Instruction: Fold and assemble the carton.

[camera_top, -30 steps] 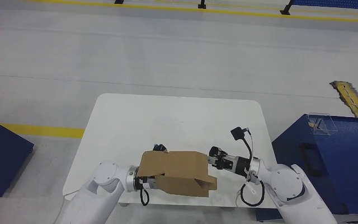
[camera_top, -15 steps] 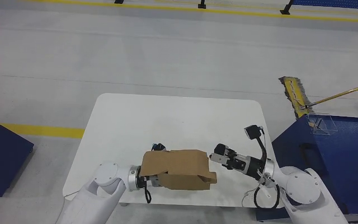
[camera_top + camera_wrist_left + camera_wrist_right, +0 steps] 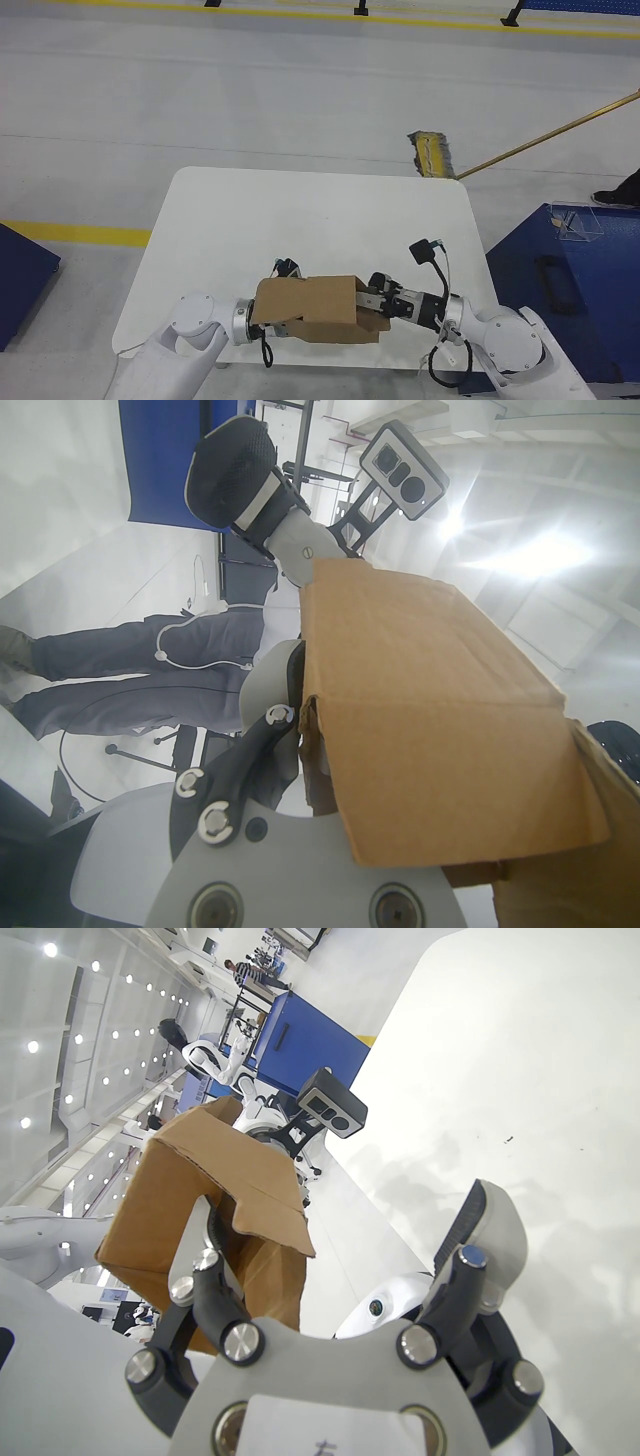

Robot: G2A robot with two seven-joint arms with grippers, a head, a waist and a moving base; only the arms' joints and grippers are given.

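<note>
The carton (image 3: 310,306) is a plain brown corrugated box, long and rectangular, with matte faces, crisp creased edges and rough, torn-looking cut ends. It lies lengthwise between the two arms over the near part of the white, smooth, round-cornered table (image 3: 250,210); whether its underside touches the table cannot be told. The left gripper (image 3: 268,321) is at the carton's left end with its jaws clamped on the cardboard. In the left wrist view, one rounded white finger on a black linkage sits flat against the panel's edge, and its partner is hidden behind the board. The right gripper (image 3: 369,298) meets the carton's right, open end with its jaws spread wide. In the right wrist view, one finger with a ribbed black pad lies against the end of the box, just beside a loose flap with a ragged notched corner. The other finger is out in the air over the bare table, touching nothing. A flap at that end hangs down below the box body.
</note>
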